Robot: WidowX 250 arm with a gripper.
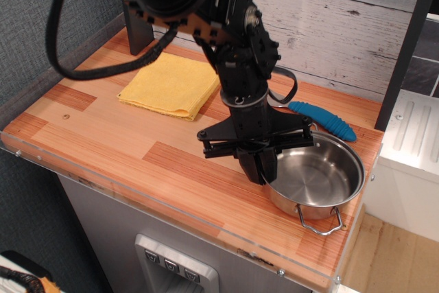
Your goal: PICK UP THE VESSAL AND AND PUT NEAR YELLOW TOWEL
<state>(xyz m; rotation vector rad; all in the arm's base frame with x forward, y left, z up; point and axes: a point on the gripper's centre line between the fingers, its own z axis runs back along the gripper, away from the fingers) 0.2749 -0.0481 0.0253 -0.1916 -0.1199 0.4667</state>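
The vessal (321,178), a shallow shiny steel pot, stands on the wooden table (130,162) at the front right corner, one wire loop handle pointing to the front edge. My gripper (260,168) points straight down at the pot's left rim, its dark fingers closed over the rim, one inside and one outside. The yellow towel (170,84) lies flat at the back left, well apart from the pot.
A blue-handled fork (322,120) lies just behind the pot near the back right. A plank wall runs along the back. A dark post (136,15) stands at the back left corner. The table's front and right edges are close to the pot.
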